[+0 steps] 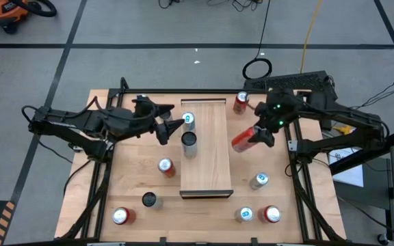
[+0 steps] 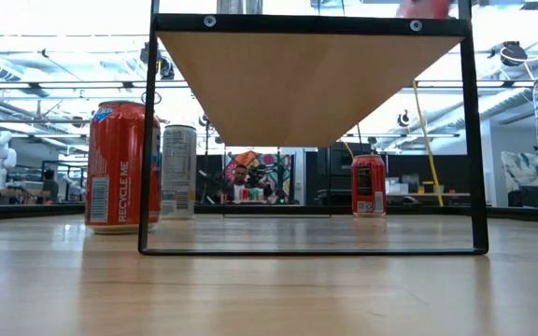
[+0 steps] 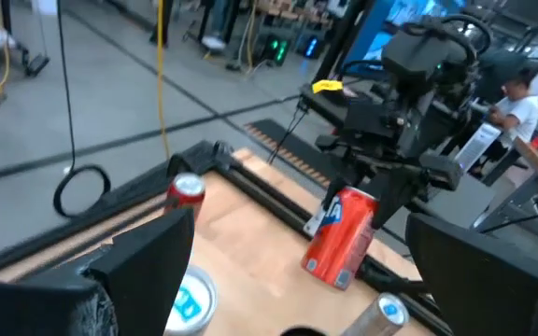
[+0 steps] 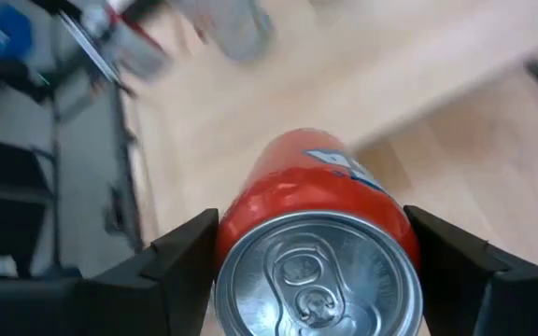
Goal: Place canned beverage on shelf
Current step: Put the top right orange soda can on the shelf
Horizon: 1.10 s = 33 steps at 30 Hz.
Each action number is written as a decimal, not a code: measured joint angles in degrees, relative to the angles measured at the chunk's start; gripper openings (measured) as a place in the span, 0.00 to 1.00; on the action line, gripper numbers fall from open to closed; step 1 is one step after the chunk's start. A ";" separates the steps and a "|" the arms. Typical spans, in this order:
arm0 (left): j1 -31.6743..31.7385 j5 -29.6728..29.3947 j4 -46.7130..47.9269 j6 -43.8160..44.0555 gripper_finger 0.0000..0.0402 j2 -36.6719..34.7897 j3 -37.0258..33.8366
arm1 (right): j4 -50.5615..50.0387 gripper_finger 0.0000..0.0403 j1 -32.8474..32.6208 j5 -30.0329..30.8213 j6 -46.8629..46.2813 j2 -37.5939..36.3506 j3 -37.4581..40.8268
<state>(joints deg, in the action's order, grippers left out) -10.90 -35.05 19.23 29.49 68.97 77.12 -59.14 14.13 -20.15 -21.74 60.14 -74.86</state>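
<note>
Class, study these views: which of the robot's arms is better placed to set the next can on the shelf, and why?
The right. Its gripper already grips a red can just beside the shelf. The left gripper hangs open and empty near two cans already on it.

Shelf (image 1: 207,147) stands mid-table, long axis running far edge to near edge. Two cans on its left edge, toward the far end: one (image 1: 188,121) farther, one (image 1: 189,143) nearer. Left gripper (image 1: 174,127) just left of these. Right gripper (image 1: 257,134) off the shelf's right edge, holding a tilted can (image 1: 242,141) above the table (image 1: 135,160). Another can (image 1: 241,102) at the far edge, right of the shelf. Near right corner: two cans (image 1: 271,214) side by side.
</note>
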 joint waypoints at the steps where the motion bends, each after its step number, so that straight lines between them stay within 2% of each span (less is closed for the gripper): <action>1: 0.00 0.01 -0.98 -1.45 0.98 0.02 0.00 | 1.74 0.65 0.00 -0.61 -0.68 -0.02 -0.20; 9: 0.00 0.00 -6.84 -16.79 0.98 0.19 0.00 | 13.28 0.65 0.00 -1.40 -5.23 0.19 -0.51; 16: -0.52 1.21 -15.75 -31.18 0.98 3.77 0.02 | 22.08 0.65 0.07 -4.37 -10.13 0.22 -0.51; 23: -0.34 6.18 -19.21 -31.87 0.98 7.90 0.02 | 30.06 0.65 0.13 -4.13 -15.35 0.22 -0.51; 33: -0.92 6.80 -19.12 -33.82 1.00 10.13 0.02 | 39.33 0.65 0.13 -3.77 -22.83 0.22 -0.51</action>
<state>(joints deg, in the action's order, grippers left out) -11.81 -28.25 0.11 -4.33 79.10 77.14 -19.81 14.26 -23.92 -44.57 60.36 -75.37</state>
